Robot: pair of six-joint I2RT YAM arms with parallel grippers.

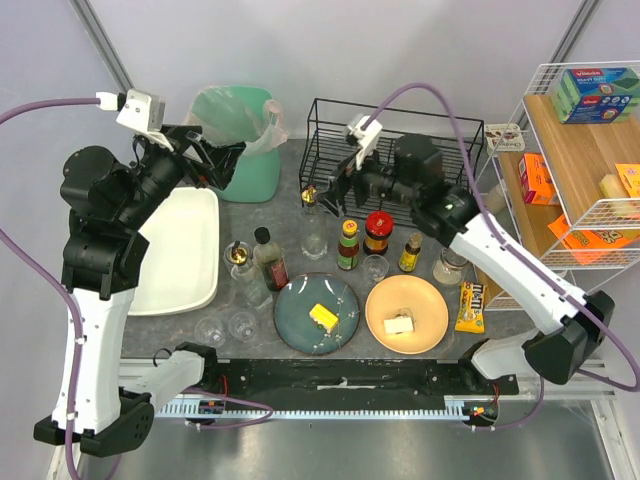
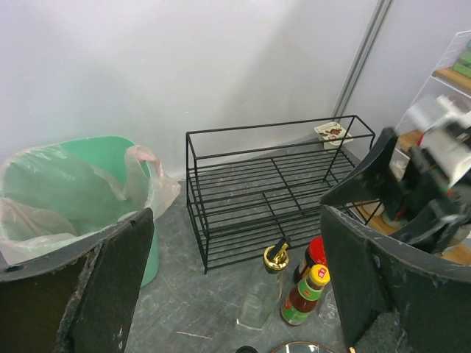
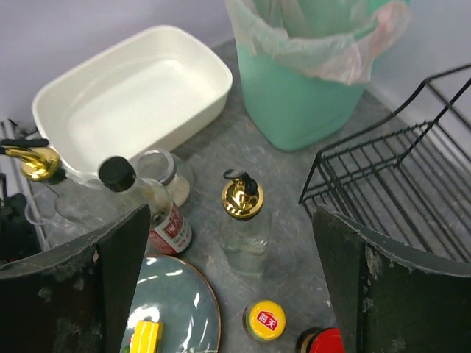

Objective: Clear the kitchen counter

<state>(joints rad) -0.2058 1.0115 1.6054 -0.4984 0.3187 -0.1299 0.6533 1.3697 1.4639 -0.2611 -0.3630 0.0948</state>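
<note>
**Kitchen counter** (image 1: 290, 215): dark grey mottled worktop, under the black wire rack (image 2: 274, 193) and reaching well past it on both sides.
**Left gripper** (image 1: 228, 165): left of the rack, raised beside the green lined bin (image 1: 245, 140). Jaws spread wide, nothing held.
**Right gripper** (image 1: 343, 186): at the rack's front left corner, above a gold-pump glass dispenser (image 3: 241, 220). Jaws spread wide, nothing held.
**White tub** (image 1: 185, 250): far left of the rack, nearer than the bin.
**Sauce bottles** (image 1: 348, 245): standing in a row before the rack.
**Blue-grey plate** (image 1: 295, 322), **orange plate** (image 1: 432, 322): in front of the rack, nearer than the bottles, each bearing a small food piece.
</note>
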